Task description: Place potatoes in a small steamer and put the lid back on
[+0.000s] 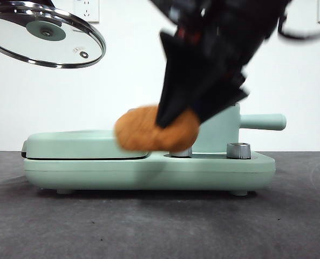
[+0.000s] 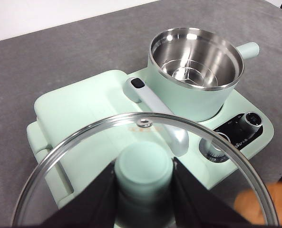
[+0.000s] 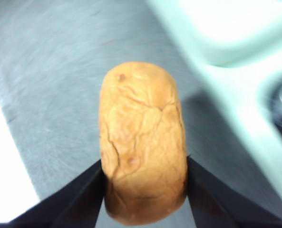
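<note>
The right gripper (image 3: 143, 190) had its fingers closed on the sides of the potato (image 1: 155, 129), which hung clear of the surface, in front of the steamer (image 2: 194, 76) and low against its wall. The left gripper (image 2: 143, 183) pinched the knob of the lid (image 1: 43, 33), held high and off to one side, so the pot's mouth lay open and empty. To do this step well, the potato probably needed lifting above the steel rim, centring over the opening, and lowering lengthwise before release; though clearly narrower than the pot, it could catch on the rim.
</note>
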### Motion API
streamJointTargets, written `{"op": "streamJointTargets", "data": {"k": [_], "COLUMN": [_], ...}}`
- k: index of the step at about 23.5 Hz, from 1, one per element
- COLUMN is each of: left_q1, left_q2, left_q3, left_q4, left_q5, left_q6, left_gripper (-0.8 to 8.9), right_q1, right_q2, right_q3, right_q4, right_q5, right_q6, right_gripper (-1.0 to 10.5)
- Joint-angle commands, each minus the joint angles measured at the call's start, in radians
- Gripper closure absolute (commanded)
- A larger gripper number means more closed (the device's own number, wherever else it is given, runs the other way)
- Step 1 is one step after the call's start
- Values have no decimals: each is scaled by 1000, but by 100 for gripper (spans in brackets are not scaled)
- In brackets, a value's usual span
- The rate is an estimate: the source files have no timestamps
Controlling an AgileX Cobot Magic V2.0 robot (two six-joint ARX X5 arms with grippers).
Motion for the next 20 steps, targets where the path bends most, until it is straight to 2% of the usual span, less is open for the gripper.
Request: {"op": "streamJointTargets", "data": {"k": [1,3,6,11,20], "left_q1": [-2,-2,-2,-2,-2], "left_q2": [-4,-4,-4,-4,-4], "left_q3": [18,18,18,18,18], "left_q4": [28,28,28,28,28], "left_q5": [1,1,1,1,2], "left_q6": [11,11,11,11,10], "left_gripper": [798,798,798,798,798], "right_q1": [-13,-39,-82,-155,-265], "right_q2": [10,10,17,68,254], "right_q3": [131,249,368,481,643], "right_q4": [-176,-311,-384,-375,-315], "right_q5": [55,88,101,102,126], "right_q6": [97,110,109,98,24], "right_gripper": [724,723,724,724,724]}}
